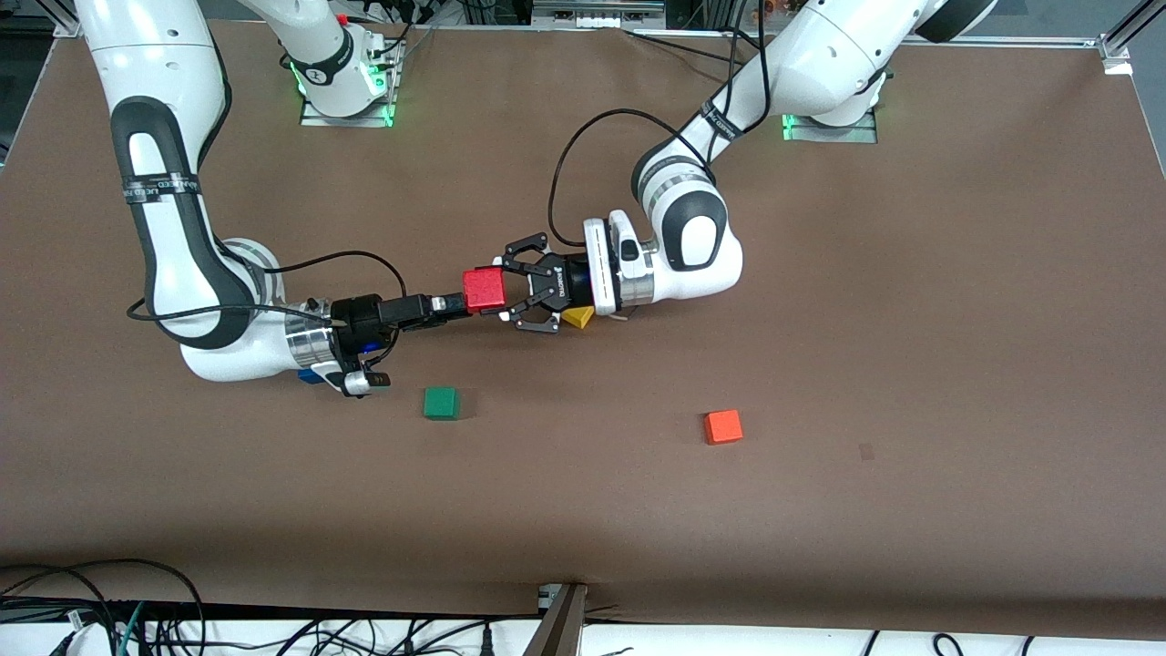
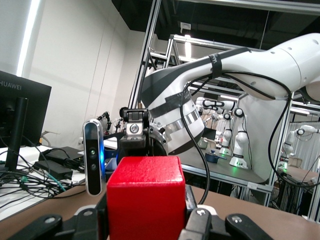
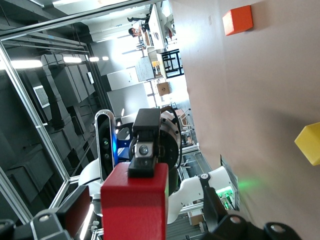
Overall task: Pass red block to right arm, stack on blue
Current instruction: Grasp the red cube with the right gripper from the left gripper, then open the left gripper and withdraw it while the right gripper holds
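The red block [image 1: 484, 289] hangs above the middle of the table, with my left gripper [image 1: 500, 290] shut on it. In the left wrist view the red block [image 2: 145, 197] fills the space between the black pads [image 2: 197, 220]. My right gripper [image 1: 460, 304] meets it from the right arm's end of the table and is open. Its fingers [image 3: 75, 212] stand on either side of the red block [image 3: 135, 205] with gaps. The blue cube [image 1: 309, 374] lies on the table, mostly hidden under the left arm's wrist.
A green cube [image 1: 441, 403] and an orange cube [image 1: 723, 426] lie nearer the front camera. A yellow cube [image 1: 577, 317] lies under the right gripper. The right wrist view shows the orange cube [image 3: 237, 20] and the yellow cube [image 3: 309, 142].
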Robot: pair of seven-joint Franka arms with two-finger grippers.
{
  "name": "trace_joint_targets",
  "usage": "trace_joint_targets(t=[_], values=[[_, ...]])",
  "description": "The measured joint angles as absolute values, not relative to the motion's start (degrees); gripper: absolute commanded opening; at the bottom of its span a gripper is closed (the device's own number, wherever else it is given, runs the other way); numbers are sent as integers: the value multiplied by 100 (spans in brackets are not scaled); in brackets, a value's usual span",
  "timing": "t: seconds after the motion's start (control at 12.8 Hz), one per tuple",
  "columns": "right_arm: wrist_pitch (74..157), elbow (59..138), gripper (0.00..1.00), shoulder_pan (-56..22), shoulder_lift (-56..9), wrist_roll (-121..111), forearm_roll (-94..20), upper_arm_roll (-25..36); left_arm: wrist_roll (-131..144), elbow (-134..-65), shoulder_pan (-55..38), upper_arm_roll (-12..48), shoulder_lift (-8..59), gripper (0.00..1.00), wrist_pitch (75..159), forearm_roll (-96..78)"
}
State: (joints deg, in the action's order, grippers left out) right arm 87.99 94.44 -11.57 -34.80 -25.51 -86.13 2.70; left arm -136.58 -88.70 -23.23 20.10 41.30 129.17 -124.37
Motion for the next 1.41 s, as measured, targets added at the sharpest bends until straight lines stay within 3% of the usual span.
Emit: trace_joint_targets(t=[0.23, 0.31, 0.39, 0.47, 0.63, 0.7, 0.78, 1.41], values=[[8810, 9532, 100, -1201, -3355, -2540, -8614, 269, -13658, -8779, -2360, 2008, 4166, 7, 12917, -12493], [8831, 9604, 82, -1217, -3295, -2539, -8613, 269, -13658, -8748, -2360, 2007, 4178, 7, 12923, -12493], [8845, 9678, 42, -1226, -3225, -2540, -8613, 269, -13658, -8727, -2362, 2007, 4182, 7, 12929, -12506], [8850, 9745, 26, -1227, -3161, -2540, -8613, 271, -13658, -8717, -2368, 2007, 4183, 7, 12935, -12538], [8854, 9786, 8, -1225, -3074, -2537, -8604, 280, -13658, -8714, -2395, 2007, 4195, 7, 12970, -12577], [8864, 9814, 7, -1223, -3045, -2511, -8598, 287, -13672, -8705, -2405, 2006, 4195, 19, 12975, -12587], [8863, 9822, 7, -1223, -3037, -2511, -8598, 290, -13672, -8702, -2408, 2006, 4195, 99, 12976, -12591], [8932, 9810, 7, -1211, -3031, -2531, -8431, 369, -12622, -8623, -2424, 2015, 4054, 100, 12962, -12946]])
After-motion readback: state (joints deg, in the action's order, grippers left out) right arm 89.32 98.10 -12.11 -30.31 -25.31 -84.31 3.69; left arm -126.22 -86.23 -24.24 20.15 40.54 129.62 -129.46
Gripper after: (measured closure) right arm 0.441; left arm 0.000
